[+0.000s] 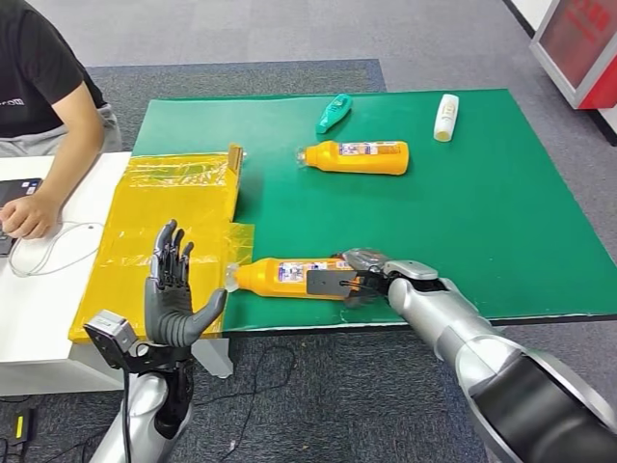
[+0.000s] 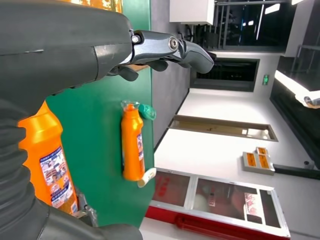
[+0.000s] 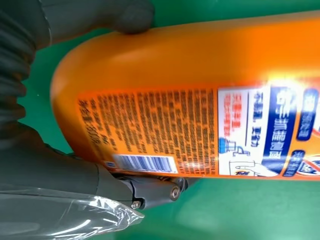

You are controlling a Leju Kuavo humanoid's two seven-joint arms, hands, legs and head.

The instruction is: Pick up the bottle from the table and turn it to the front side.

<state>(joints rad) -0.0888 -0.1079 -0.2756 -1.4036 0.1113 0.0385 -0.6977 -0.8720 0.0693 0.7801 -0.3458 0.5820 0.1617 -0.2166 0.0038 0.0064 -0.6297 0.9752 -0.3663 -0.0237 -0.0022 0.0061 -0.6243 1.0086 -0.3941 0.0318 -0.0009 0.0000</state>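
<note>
1. Left hand (image 1: 173,289): raised beside the table edge, fingers spread, holding nothing.
2. Bottle (image 1: 291,276): lies on its side on the green mat (image 1: 472,212), near the front edge. The barcode side faces up.
3. Right hand (image 1: 362,275): closed around the bottle's base, thumb on one side, fingers on the other.
4. Status: grasp made; lift and turn remain.

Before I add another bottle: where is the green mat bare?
Bare: the wide stretch of green mat between the far orange bottle and the near orange bottle held by the right hand, running to the right edge. Crowded: the far edge, with teal bottle and white bottle.
</note>
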